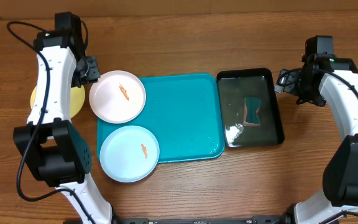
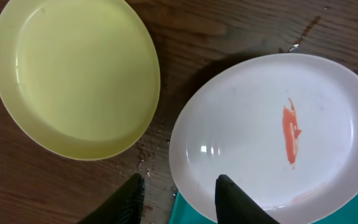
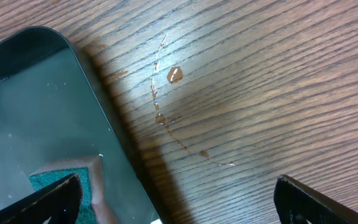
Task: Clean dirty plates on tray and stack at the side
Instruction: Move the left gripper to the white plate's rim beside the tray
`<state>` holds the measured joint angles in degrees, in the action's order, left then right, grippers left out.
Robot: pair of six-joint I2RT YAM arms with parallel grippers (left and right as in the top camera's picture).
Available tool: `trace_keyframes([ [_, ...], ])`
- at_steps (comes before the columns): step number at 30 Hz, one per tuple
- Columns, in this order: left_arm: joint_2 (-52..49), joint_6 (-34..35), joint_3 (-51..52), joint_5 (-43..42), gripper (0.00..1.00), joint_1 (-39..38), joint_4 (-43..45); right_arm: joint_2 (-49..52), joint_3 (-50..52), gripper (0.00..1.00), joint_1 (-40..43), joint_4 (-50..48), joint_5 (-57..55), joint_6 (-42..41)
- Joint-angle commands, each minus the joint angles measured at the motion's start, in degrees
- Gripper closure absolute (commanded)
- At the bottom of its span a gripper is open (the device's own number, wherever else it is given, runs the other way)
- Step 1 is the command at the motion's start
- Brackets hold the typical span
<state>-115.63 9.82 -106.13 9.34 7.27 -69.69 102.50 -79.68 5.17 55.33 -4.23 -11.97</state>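
The white plate (image 1: 117, 96) (image 2: 272, 137), with an orange smear, lies tilted over the top-left corner of the turquoise tray (image 1: 185, 118) and partly on the table. The light blue plate (image 1: 129, 153), also smeared, rests over the tray's lower-left corner. The yellow-green plate (image 1: 78, 103) (image 2: 73, 74) lies on the table at the left, mostly hidden under my left arm. My left gripper (image 1: 92, 68) (image 2: 179, 196) is partly open and well above the white plate's rim: one finger over the plate, the other over the table. My right gripper (image 1: 283, 79) (image 3: 179, 202) hangs wide open and holds nothing.
A glossy black tray (image 1: 278, 118) (image 3: 30, 93) holding water and a teal sponge (image 1: 252, 111) (image 3: 51, 180) sits right of the turquoise tray. Water drops lie on the wood beside it and between the white and yellow-green plates.
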Motion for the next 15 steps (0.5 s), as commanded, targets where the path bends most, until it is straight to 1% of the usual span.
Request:
trace_keyframes([
  [1, -2.21, -1.27, 0.87, 1.55, 0.61, 0.46, -0.13, -0.59, -0.63, 0.0, -0.04, -0.13, 0.24, -0.22],
  [8, -3.63, -1.27, 2.16, 1.57, 0.61, 0.59, 0.92, -0.59, -0.63, 0.0, -0.04, -0.13, 0.24, -0.22],
  [15, -7.69, -1.27, 2.23, 1.57, 0.61, 0.55, 1.62, -0.59, -0.63, 0.0, -0.04, -0.15, 0.26, -0.22],
])
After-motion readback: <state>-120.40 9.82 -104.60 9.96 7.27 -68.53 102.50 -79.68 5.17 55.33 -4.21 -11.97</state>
